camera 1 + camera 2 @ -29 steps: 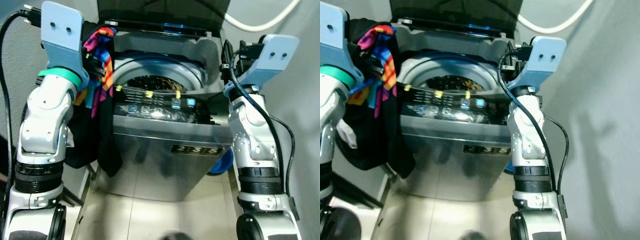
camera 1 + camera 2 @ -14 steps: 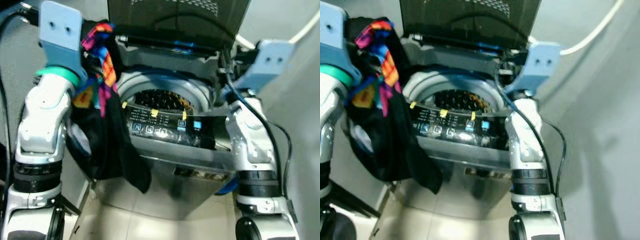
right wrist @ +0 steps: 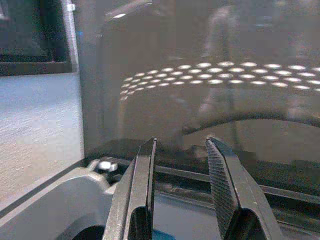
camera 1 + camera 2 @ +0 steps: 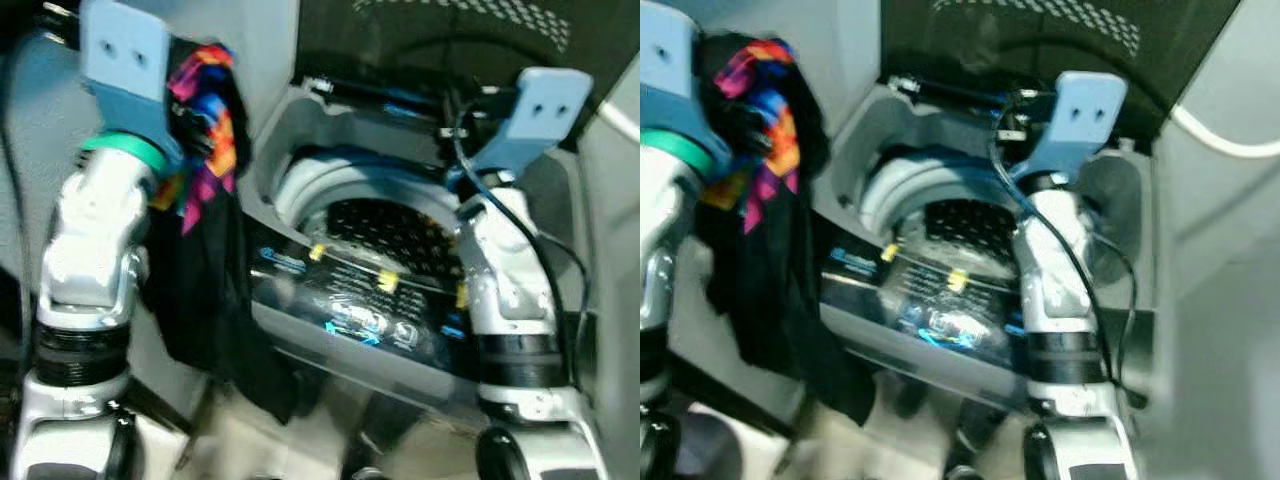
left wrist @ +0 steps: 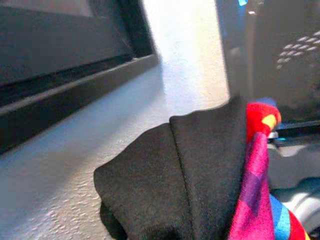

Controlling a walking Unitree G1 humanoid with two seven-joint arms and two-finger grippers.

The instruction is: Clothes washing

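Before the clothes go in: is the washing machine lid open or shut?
Open: the lid stands raised behind the uncovered drum.

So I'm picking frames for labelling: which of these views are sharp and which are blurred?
Both eye views are smeared by motion, softening the washing machine and the black clothes. The left wrist view is soft too, with the wall glaring pale. The right wrist view is sharpest, its open right gripper crisp before the reflective lid.
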